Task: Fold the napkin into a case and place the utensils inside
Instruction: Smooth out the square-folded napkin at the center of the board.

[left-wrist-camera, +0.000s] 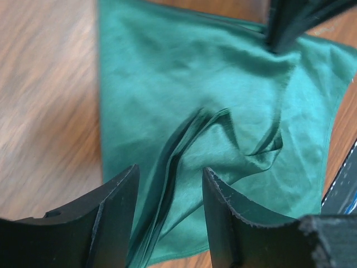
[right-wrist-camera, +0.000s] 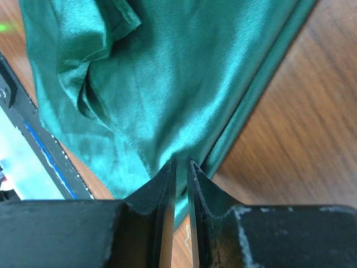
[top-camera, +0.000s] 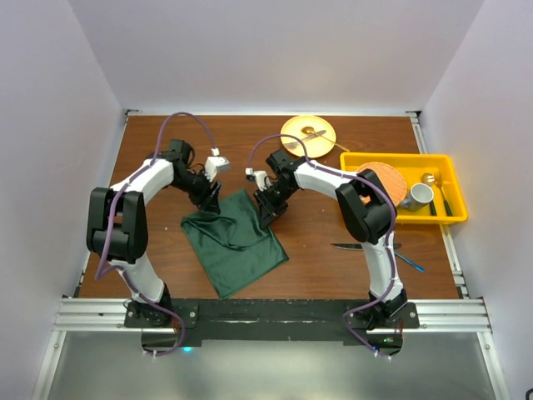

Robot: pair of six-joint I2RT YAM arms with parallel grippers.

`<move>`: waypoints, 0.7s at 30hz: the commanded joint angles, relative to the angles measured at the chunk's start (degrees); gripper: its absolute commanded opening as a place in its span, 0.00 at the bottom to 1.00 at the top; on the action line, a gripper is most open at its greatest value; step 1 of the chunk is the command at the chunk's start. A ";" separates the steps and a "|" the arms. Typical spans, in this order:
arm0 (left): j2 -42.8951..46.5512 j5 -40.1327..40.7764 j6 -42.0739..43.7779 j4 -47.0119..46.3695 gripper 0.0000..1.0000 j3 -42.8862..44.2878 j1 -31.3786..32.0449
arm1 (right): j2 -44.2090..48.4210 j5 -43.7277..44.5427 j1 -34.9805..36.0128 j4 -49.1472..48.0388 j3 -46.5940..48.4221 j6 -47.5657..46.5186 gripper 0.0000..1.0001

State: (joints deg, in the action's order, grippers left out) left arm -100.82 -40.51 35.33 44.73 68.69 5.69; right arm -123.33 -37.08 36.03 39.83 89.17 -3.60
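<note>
Wooden desk [top-camera: 241, 133] carries everything. The napkin [top-camera: 237, 246], dark green, lies doubled over in a rough slanted four-sided shape. It spreads from under both claws back toward the arm bases and is not a narrow case yet. Its far-left corner is bunched up under the left claw [top-camera: 211, 202]. Its far-right corner meets the right claw [top-camera: 268, 212].

Yellow bin [top-camera: 456, 187] sits well to the right of the right claw. It holds an orange disc [top-camera: 385, 177], a white mug [top-camera: 416, 197] and cutlery with dark green handles. Yellow plate [top-camera: 300, 123] is beyond the right claw, toward the back wall, with a metal utensil [top-camera: 315, 133] lying on it.

Left claw: jaws moderately wide. In the left wrist view its fingers [left-wrist-camera: 117, 206] straddle a raised ridge of napkin. The cloth runs between them, and neither finger visibly presses it.

Right claw: narrow, jaws almost together and holding the napkin. In the right wrist view the napkin's edge is nipped at the tips, and creases in the cloth run in toward them.

Utensils: the knife [top-camera: 354, 247] lies right of the right claw and nearer the bases, its middle hidden behind the right arm [top-camera: 371, 217]. The blue fork [top-camera: 410, 263] lies just right of the knife, nearer the bases again. Both rest on bare desk, well apart from the napkin, not inside it.
</note>
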 commanded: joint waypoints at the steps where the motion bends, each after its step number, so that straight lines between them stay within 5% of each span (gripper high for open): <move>1: 1.67 -1.33 4.92 -1.13 0.55 -0.30 4.58 | -0.86 -0.80 -0.08 -1.51 1.63 0.87 0.17; 7: 2.03 5.61 6.59 -6.58 0.58 -2.33 11.79 | -2.35 0.43 0.00 -1.43 0.84 1.13 0.14; 14: 0.80 10.36 12.20 -5.19 0.58 -3.12 12.41 | -3.15 1.57 0.00 -2.22 -0.48 1.92 0.11; 21: 2.72 11.85 18.19 4.22 0.28 -4.78 12.50 | -4.02 2.01 -0.26 -2.31 -1.01 2.10 0.10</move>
State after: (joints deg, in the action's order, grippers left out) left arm -100.82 -30.13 48.21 43.62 65.60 18.37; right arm -124.95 -37.30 35.86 38.79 89.10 -1.45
